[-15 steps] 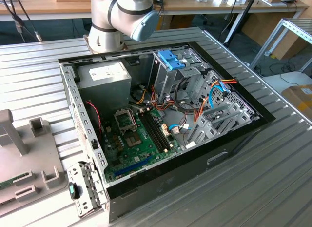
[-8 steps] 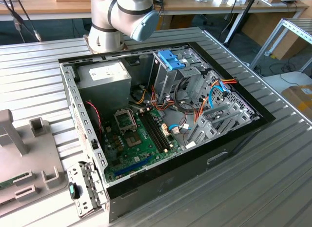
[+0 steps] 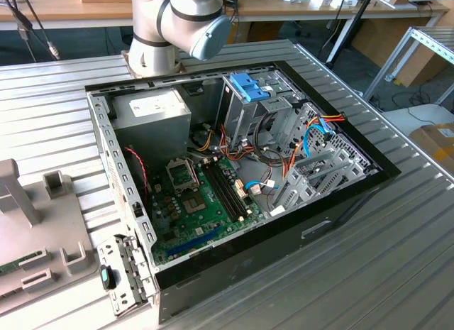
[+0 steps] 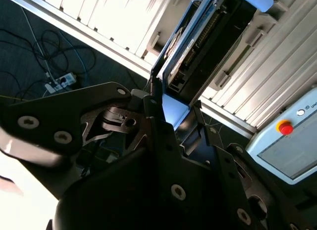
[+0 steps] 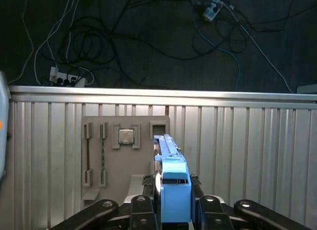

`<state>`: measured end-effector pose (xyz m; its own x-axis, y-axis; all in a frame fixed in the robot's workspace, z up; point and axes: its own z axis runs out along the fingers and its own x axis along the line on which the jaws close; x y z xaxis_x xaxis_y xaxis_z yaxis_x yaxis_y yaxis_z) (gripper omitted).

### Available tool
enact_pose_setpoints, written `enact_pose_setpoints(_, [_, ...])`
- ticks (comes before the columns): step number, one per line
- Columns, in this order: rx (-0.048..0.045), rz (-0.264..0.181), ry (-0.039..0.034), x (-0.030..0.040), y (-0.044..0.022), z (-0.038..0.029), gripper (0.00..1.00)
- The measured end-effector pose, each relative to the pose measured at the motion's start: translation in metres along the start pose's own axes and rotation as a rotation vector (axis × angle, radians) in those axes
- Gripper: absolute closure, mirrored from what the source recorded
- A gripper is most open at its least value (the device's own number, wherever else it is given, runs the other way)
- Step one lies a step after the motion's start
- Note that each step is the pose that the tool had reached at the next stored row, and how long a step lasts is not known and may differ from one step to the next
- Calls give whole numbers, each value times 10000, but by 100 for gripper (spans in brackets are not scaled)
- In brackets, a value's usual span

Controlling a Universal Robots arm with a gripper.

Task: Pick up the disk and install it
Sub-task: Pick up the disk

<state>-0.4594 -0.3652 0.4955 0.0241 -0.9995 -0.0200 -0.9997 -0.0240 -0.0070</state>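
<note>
Disk [image 5: 168, 151], in its blue frame, was clamped edge-on between the gripper's [image 5: 175, 183] closed-in fingers, high above the grey tray [image 5: 124, 165]. Pick-up looked done; installing would call for lining it up with the drive cage [image 3: 248, 96].

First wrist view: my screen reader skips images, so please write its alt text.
The hand grips the blue-framed disk edge-on, in front of a ribbed metal table holding a grey parts tray. Cables lie on the dark floor beyond.
</note>
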Motion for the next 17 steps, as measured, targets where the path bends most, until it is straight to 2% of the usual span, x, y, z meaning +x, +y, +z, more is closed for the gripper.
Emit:
enact_pose_setpoints(6, [8,0,0,-2,-1,-119,63])
enact_pose_setpoints(9, [21,-1,0,-4,-1,-214,63])
enact_pose_setpoints(15, [25,1,-3,-5,-2,-227,63])
enact_pose_setpoints(17, [24,-1,-3,-4,-24,-227,63])
